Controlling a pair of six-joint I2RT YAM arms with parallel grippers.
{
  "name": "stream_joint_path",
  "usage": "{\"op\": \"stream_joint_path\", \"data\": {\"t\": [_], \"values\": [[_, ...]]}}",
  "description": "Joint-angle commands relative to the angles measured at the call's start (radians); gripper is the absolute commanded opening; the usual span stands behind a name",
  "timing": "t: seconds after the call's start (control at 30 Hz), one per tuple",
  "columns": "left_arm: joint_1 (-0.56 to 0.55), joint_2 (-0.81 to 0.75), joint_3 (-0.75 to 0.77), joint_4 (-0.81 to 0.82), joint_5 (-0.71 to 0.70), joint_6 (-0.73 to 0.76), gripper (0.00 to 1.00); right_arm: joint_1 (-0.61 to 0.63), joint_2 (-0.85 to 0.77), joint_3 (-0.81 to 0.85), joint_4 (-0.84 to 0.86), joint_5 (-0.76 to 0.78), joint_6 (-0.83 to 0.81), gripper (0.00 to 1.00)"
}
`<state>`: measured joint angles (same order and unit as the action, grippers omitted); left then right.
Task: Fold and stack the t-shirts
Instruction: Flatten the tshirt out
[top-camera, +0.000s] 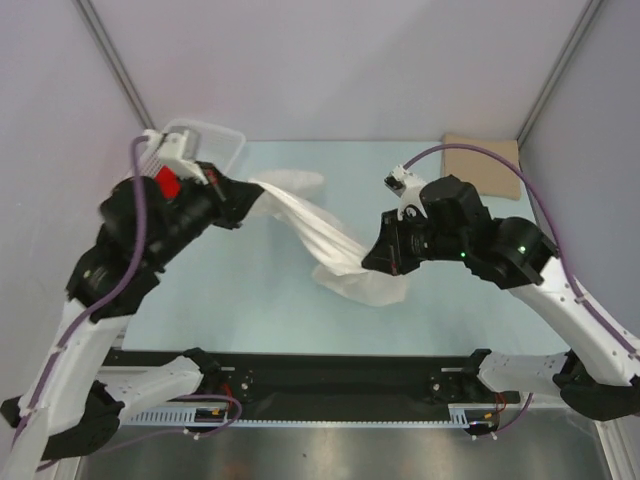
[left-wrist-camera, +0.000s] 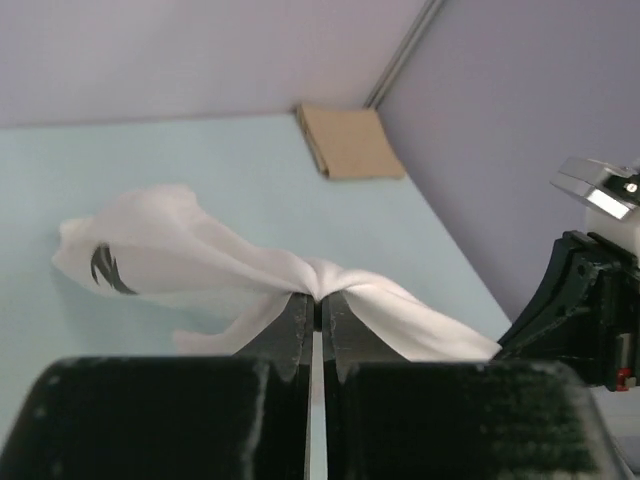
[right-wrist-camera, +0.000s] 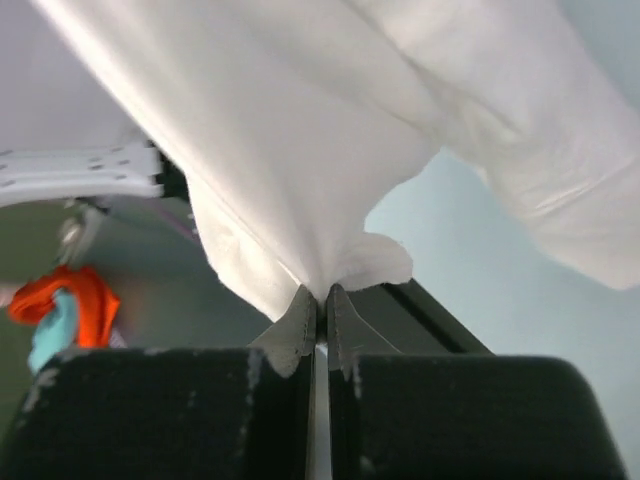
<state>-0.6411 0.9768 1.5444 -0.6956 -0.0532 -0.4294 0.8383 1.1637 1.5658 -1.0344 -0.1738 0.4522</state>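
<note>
The white t-shirt (top-camera: 322, 236) hangs twisted between both grippers above the middle of the table. Its lower end hangs in the air above the table in front of the right gripper. My left gripper (top-camera: 254, 198) is shut on one end; the left wrist view shows the cloth (left-wrist-camera: 200, 255), with a black printed mark, pinched at the fingertips (left-wrist-camera: 318, 300). My right gripper (top-camera: 373, 262) is shut on the other end (right-wrist-camera: 322, 295), with the cloth (right-wrist-camera: 300, 130) draped above it. The tan t-shirt (top-camera: 485, 164) lies flat at the back right corner. The red t-shirt (top-camera: 167, 185) shows behind the left wrist.
A white lattice basket (top-camera: 218, 134) stands at the back left, behind the left arm. The red cloth (right-wrist-camera: 75, 305) with a teal patch shows blurred in the right wrist view. Grey walls close the back and both sides.
</note>
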Motion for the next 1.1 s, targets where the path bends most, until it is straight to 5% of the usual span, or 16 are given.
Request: {"op": "stream_joint_path", "data": {"t": [0.0, 0.2, 0.4, 0.67, 1.07], "values": [[0.003, -0.079, 0.103, 0.015, -0.115, 0.079, 0.0, 0.089, -0.035, 0.139, -0.046, -0.098, -0.012, 0.0], [0.003, -0.046, 0.345, -0.021, -0.136, 0.136, 0.0, 0.096, -0.062, 0.24, 0.01, -0.076, 0.042, 0.0], [0.003, 0.063, 0.362, 0.037, -0.114, 0.147, 0.0, 0.039, 0.014, 0.24, -0.058, 0.043, 0.062, 0.0], [0.003, 0.212, 0.488, 0.03, -0.131, 0.268, 0.0, -0.334, 0.057, 0.264, -0.102, -0.038, 0.005, 0.0], [0.003, 0.182, 0.365, 0.039, -0.122, 0.27, 0.0, -0.403, 0.039, 0.303, -0.128, 0.0, -0.023, 0.0]]}}
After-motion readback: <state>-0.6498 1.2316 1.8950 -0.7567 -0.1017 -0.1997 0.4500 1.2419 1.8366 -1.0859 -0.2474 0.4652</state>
